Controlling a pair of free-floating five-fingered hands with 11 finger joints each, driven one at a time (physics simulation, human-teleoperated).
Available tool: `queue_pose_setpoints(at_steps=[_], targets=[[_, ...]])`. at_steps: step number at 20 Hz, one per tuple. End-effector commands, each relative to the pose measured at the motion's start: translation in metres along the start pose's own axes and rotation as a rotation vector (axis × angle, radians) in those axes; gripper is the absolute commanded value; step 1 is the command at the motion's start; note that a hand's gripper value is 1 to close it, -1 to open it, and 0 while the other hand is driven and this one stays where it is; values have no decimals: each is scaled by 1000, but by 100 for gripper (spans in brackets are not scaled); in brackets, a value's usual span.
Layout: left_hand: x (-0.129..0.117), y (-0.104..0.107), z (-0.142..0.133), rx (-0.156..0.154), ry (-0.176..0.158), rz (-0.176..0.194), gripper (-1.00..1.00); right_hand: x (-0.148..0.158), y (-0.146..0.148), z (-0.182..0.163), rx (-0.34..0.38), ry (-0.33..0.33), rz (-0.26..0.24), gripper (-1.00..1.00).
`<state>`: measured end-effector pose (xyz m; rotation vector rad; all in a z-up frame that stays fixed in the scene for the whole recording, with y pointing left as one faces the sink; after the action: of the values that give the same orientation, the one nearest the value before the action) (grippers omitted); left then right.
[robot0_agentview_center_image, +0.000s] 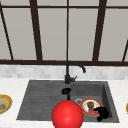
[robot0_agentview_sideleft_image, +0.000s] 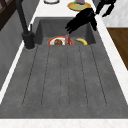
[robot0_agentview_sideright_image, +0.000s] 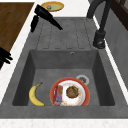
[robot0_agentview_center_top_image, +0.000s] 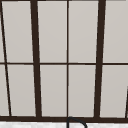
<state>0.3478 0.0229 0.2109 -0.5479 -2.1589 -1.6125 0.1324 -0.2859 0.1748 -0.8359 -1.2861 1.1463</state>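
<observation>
The red-rimmed plate (robot0_agentview_sideright_image: 70, 93) lies flat on the floor of the sink basin (robot0_agentview_sideright_image: 40, 72), at the basin's right end, carrying a round brown piece of food (robot0_agentview_sideright_image: 72, 91) and a small pink packet (robot0_agentview_sideright_image: 58, 95) whose long axis runs along the sink. The right hand (robot0_agentview_center_image: 102, 112) hovers over the plate's near right edge, fingers stretched out and apart, holding nothing. A banana (robot0_agentview_sideright_image: 35, 95) lies beside the plate toward the near wall, its length running along the sink. The left hand (robot0_agentview_center_image: 66, 91) hangs over the sink's middle below the faucet (robot0_agentview_center_image: 71, 71), fingers straight. A yellow plate (robot0_agentview_center_image: 3, 103) sits on the left counter.
</observation>
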Motion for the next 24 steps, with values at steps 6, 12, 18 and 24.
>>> queue_pose_setpoints(at_steps=[6, 12, 18, 24], targets=[[40, -8, 54, -15, 17, -16, -100, 0, 0, 0, 0, 0, 0, 0], [64, -14, 93, 9, 27, -14, -100, 0, 0, 0, 0, 0, 0, 0], [87, -17, 132, 7, 30, -13, -100, 0, 0, 0, 0, 0, 0, 0], [110, -25, 172, 1, 31, -11, -100, 0, 0, 0, 0, 0, 0, 0]])
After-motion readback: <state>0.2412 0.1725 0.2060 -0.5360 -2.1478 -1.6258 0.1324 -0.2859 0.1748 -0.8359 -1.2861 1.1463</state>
